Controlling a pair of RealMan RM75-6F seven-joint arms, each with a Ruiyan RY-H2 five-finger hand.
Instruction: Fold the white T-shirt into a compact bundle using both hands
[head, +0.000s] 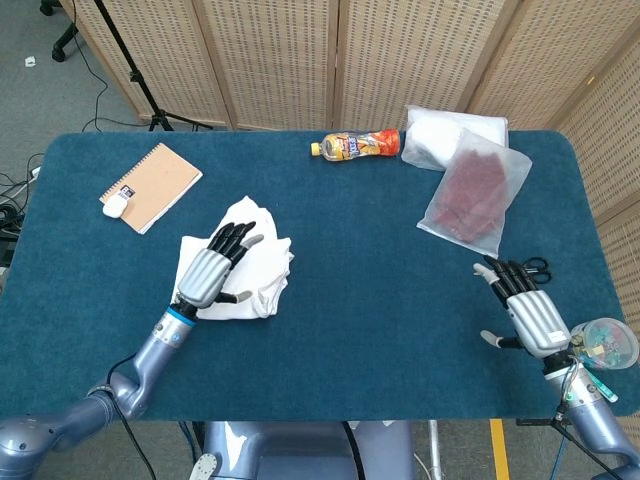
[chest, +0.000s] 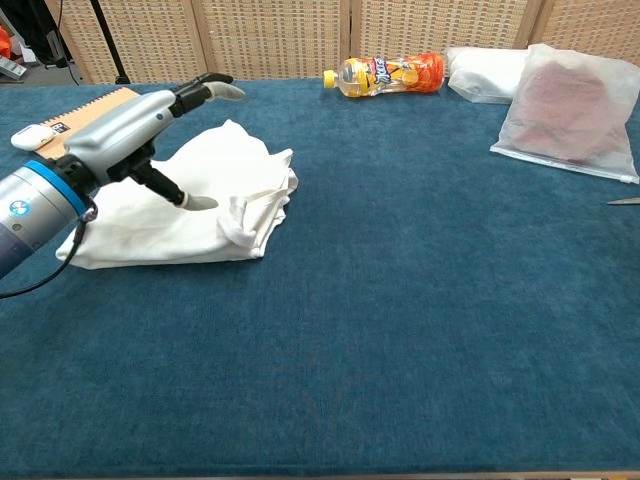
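At the far left, near the table (head: 330, 330) back corner, a notebook (head: 152, 185) lies with a small white device (head: 116, 206) on its near end. Just right of it sits the white T-shirt (head: 262, 262), a folded bundle on the left half of the cloth. Your left hand (head: 210, 272) hovers over its near part, fingers spread, holding nothing. From there you have a wide bare stretch of blue to the right. An orange bottle (head: 357, 145) lies along the back edge, beside a white bag (head: 440, 129) and a clear pouch (head: 470, 192). Your right hand (head: 525, 313) is by the right front edge, fingers apart, empty, with scissors (head: 538, 266) just behind it.
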